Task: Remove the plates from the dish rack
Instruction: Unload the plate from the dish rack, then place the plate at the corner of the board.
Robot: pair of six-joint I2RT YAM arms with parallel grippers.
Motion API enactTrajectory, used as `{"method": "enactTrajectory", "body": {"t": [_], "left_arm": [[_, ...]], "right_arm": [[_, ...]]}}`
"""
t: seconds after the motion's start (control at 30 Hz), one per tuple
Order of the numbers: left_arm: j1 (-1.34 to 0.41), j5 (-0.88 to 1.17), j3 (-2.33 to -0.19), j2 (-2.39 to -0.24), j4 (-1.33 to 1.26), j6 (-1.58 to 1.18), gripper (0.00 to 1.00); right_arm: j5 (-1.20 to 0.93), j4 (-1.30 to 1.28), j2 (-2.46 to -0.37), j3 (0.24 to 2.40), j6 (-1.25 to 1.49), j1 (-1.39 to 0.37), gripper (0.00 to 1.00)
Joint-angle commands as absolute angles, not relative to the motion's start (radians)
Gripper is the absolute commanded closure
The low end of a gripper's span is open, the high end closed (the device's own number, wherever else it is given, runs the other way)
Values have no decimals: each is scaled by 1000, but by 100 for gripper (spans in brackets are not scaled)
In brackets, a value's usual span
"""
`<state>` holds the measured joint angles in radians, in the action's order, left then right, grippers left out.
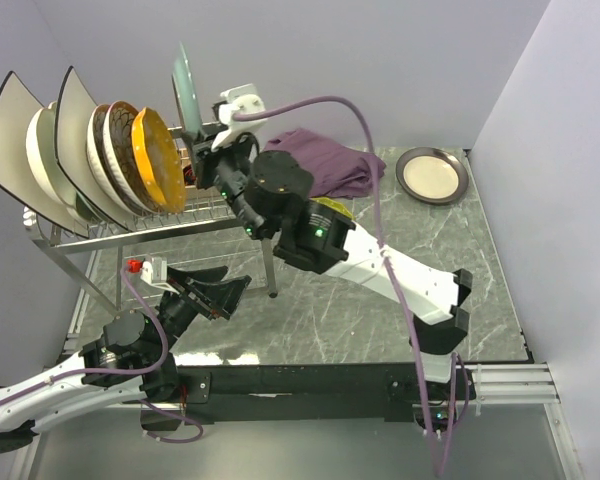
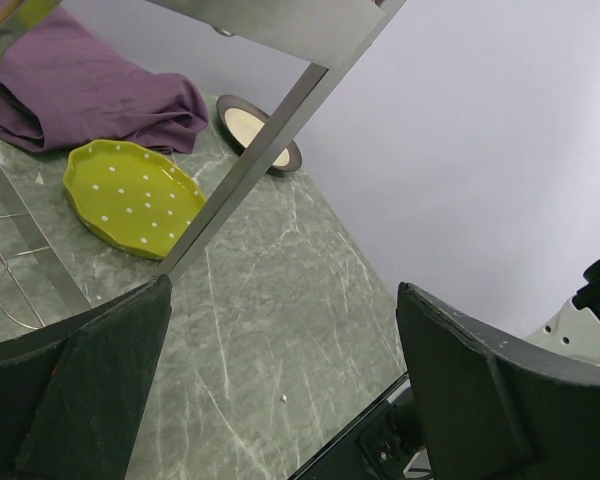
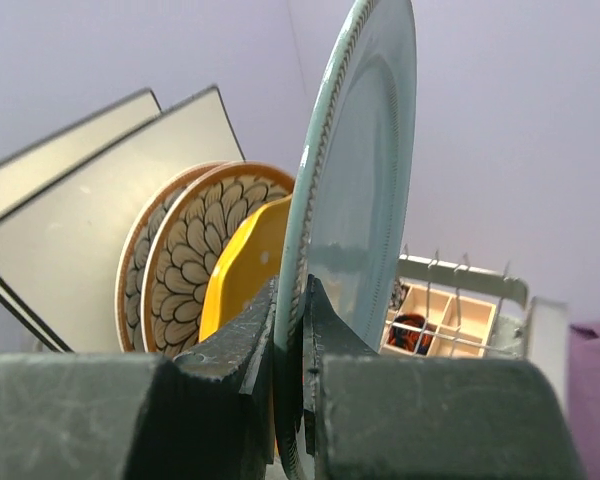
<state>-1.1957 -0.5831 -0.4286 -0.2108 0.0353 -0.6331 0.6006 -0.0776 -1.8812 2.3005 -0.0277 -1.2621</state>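
Observation:
The dish rack stands at the table's left with plates upright in it: two white square ones, a cream round one, brown-patterned ones and an orange one. My right gripper is shut on the lower rim of a teal-green plate, which stands upright just right of the orange plate. The right wrist view shows the jaws clamped on the teal plate. Low beside the rack's front leg, my left gripper hangs open and empty.
A lime-yellow dotted plate lies flat on the table, mostly hidden under the right arm from above. A round dark-rimmed plate lies at the back right. A purple cloth is heaped behind. A wooden compartment box sits in the rack.

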Motion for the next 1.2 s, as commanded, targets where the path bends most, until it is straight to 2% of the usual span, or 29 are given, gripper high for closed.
{"method": "enactTrajectory", "body": {"t": [0.0,0.2,0.33,0.53,0.63,0.73,0.8,0.9,1.03,1.17], "left_arm": [[-1200,-584,-426,-209,35,-637,1],[-1200,-589,-429,-216,35,-634,1],[-1200,-598,-430,-213,38,-634,1],[-1200,-586,-426,-216,28,-635,1],[-1200,-586,-429,-222,31,-634,0],[-1200,-583,-431,-218,35,-635,1],[-1200,-581,-430,-212,35,-635,0],[-1200,-574,-425,-204,28,-635,0],[-1200,-566,-426,-207,28,-635,1],[-1200,-563,-425,-212,25,-635,1]], "right_arm": [[542,129,-1750,2330,-83,-1256,100],[509,61,-1729,2393,-185,-1258,100],[659,57,-1672,2341,-377,-1259,100],[1004,69,-1557,2105,-595,-1244,100],[1143,7,-1487,1986,-565,-1210,100],[1221,-174,-1407,1869,-388,-1137,100],[1226,-330,-1350,1798,-274,-1041,100],[1120,-571,-1318,1705,18,-913,100],[987,-575,-1305,1490,167,-717,100],[892,-444,-1408,1417,71,-591,100]]}}
